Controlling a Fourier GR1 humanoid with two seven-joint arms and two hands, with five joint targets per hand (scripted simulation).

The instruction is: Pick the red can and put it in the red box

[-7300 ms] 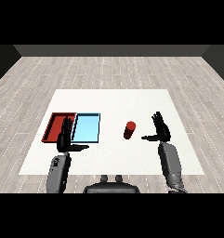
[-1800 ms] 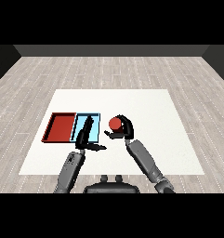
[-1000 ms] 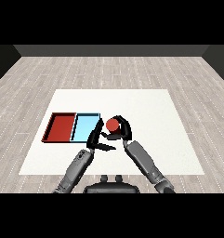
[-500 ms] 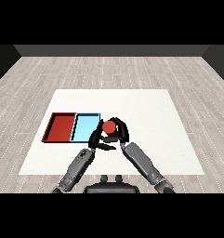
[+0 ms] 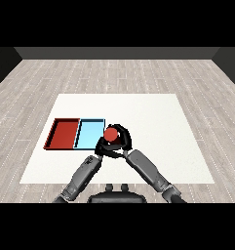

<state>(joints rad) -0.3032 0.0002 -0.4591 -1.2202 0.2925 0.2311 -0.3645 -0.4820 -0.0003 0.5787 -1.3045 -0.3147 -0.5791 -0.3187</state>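
— Head view first: how many hands do we count, and what are they doing?

— We count two. Our right hand (image 5: 123, 139) is curled round the red can (image 5: 110, 134). Our left hand (image 5: 103, 148) sits just left of and below the can, right against it; we cannot tell how its fingers are set.

— Where is the can?

— Between both hands, just right of the light blue tray (image 5: 88, 135).

— Other things?

— One can, two trays: the red tray (image 5: 64, 135) lies just left of the blue one, on one white table (image 5: 167, 127). We read no writing on anything.
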